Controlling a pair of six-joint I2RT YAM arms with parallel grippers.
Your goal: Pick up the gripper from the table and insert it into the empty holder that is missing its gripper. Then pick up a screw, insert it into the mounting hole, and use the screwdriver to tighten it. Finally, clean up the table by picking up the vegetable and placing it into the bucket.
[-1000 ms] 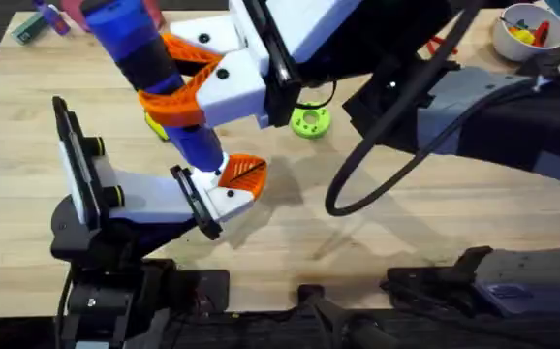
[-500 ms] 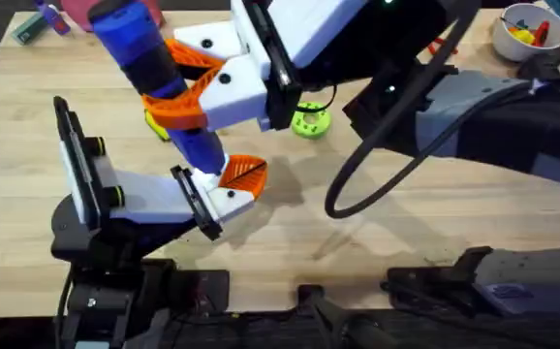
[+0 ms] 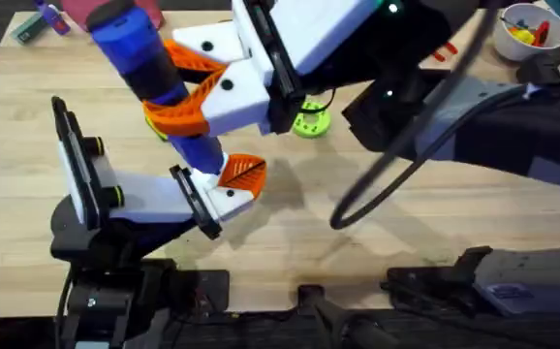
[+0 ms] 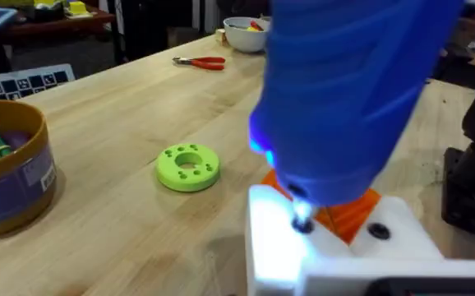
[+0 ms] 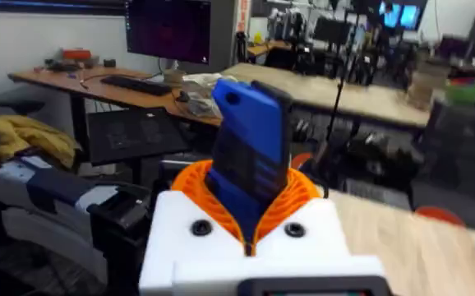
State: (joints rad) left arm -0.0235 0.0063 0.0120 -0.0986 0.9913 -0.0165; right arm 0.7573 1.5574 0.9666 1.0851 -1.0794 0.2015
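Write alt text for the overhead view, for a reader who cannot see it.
The right gripper, white with orange ribbed pads, clamps the blue screwdriver and holds its tip down on the white holder, where the orange gripper sits. A green ring lies on the table behind.

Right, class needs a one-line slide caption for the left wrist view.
Blue powered screwdriver presses its tip into the white holder beside a green disc on the wooden table.
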